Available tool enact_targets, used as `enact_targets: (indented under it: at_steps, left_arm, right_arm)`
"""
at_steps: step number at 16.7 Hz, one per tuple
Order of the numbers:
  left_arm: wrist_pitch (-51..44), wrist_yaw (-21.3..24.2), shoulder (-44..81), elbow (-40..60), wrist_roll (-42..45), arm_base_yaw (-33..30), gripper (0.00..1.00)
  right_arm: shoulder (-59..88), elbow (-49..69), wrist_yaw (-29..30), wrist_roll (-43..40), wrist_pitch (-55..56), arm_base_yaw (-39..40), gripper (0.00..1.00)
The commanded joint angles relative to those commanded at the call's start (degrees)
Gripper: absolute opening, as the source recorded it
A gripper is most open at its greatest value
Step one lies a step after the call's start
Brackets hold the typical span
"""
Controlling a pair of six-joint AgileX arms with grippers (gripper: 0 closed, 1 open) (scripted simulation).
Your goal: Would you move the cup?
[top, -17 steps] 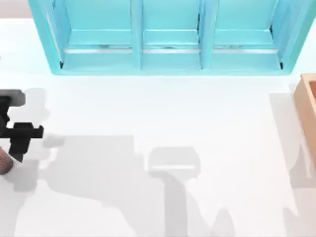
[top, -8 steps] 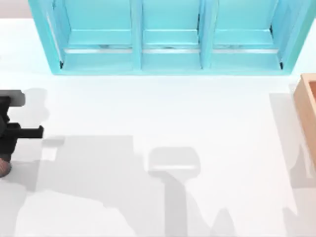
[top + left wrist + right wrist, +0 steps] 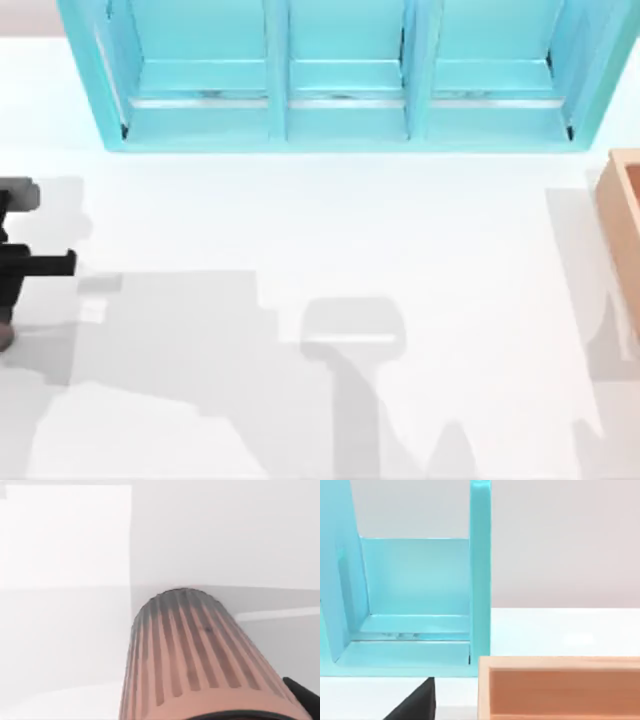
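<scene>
As the left end effector (image 3: 18, 268) is sliding further toward the left edge of the table (image 3: 330, 240) than it was a second ago, the cup (image 3: 4, 336) is going with it, so that now just a sliver of its reddish-brown side is peeking in at the top view's left border. That suggests the cup is already being carried, and the move is under way rather than about to begin. In the left wrist view the cup (image 3: 200, 660) is looming right up against the camera, its ribbed wall running away from the lens, with a dark finger (image 3: 305, 697) touching its side; the end effector is looking clamped on it. The right arm is staying parked near the wooden box (image 3: 560, 687) and the turquoise shelf (image 3: 340, 120), and I cannot tell its fingers' state.
</scene>
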Motion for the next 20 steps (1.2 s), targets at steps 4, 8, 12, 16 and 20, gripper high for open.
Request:
enact_targets:
  at_steps: [4,8,12,16,20]
  left_arm:
    - [-3.95,0.95,2.6,6.58,8.43,10.19,0.0]
    - [-10.27,1.85,6.62,16.0,18.94,21.97,0.0]
    - [-17.11,2.36,10.71,25.55,27.56,29.99,0.0]
    - [-22.29,2.61,13.4,32.73,32.39,33.07,0.0]
    - [-24.04,2.66,14.14,35.11,33.53,33.23,0.0]
  right_arm:
    - [0.0,0.0,0.0,0.0,0.0,0.0,1.0]
    - [0.0,0.0,0.0,0.0,0.0,0.0,1.0]
    - [0.0,0.0,0.0,0.0,0.0,0.0,1.0]
    - [0.0,0.0,0.0,0.0,0.0,0.0,1.0]
    - [0.0,0.0,0.0,0.0,0.0,0.0,1.0]
